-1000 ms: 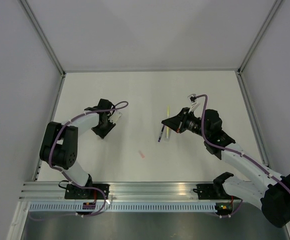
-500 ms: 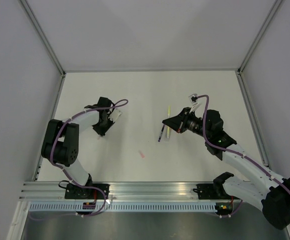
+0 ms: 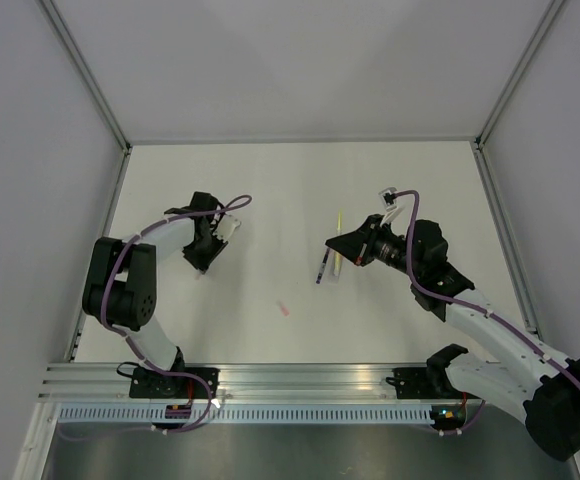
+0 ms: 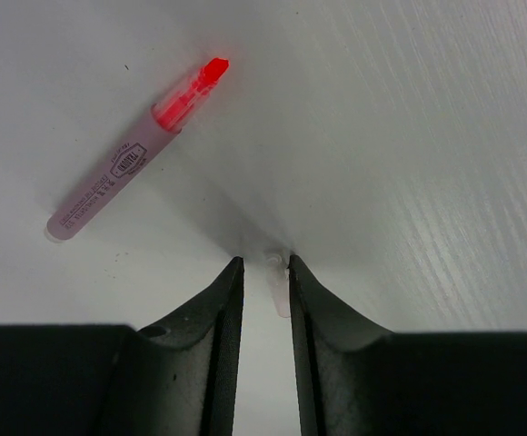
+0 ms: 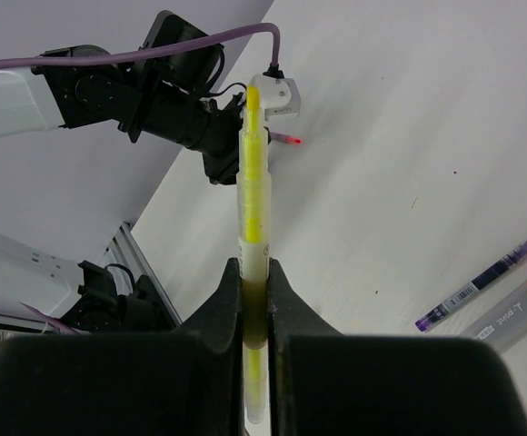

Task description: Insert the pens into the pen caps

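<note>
Yellow pen (image 5: 254, 204) sits pinched in the right jaws (image 5: 254, 304), shut tight on its barrel and held off the bench (image 3: 270, 190), likely ready for capping. Left jaws (image 4: 263, 282) stand slightly apart, straddling a small pale cap (image 4: 277, 291) on the bench, probably to grasp it. Beyond them lies a grey pen (image 4: 132, 154) with an orange tip; a purple pen (image 5: 486, 286) rests near the right arm.

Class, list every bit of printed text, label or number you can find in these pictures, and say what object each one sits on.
Grey pen with the orange tip, left wrist view: a small framed label on the barrel, too blurred to read.
Dark purple pen, right wrist view: a white band with tiny print, too small to read.
Yellow pen in the right pincer: no print visible.
Nothing legible elsewhere.
</note>
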{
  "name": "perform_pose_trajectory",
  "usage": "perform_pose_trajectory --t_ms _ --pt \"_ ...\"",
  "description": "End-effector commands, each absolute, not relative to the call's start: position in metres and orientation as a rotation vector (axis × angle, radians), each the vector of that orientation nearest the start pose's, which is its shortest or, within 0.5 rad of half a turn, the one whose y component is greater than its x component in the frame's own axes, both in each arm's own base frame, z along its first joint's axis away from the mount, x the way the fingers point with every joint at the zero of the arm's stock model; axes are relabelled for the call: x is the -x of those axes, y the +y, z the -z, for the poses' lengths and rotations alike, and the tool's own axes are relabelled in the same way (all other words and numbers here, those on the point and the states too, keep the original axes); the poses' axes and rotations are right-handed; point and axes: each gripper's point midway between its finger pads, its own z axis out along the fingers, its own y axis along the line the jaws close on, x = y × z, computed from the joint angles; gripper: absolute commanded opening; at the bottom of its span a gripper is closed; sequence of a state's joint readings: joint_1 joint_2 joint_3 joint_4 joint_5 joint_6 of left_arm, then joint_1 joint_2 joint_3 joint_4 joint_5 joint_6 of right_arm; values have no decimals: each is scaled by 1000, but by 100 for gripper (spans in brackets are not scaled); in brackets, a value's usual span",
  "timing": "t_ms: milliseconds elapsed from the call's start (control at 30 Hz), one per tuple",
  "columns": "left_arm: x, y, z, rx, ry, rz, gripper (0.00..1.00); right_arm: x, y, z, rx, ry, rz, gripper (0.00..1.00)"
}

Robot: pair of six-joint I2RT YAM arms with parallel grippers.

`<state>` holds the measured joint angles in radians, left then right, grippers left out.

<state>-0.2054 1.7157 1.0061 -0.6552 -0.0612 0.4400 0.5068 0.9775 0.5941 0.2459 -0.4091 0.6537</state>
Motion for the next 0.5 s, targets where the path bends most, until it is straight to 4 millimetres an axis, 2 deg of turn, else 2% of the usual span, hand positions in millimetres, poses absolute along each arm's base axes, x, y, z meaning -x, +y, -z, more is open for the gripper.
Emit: perform_pose_trajectory --t_ms 0,467 --pt "-246 -36 25 -996 2976 53 32 -253 244 -245 209 1792 -1173 0" --pt "-228 -32 38 -957 3058 111 29 -253 243 -247 206 1786 -1166 0"
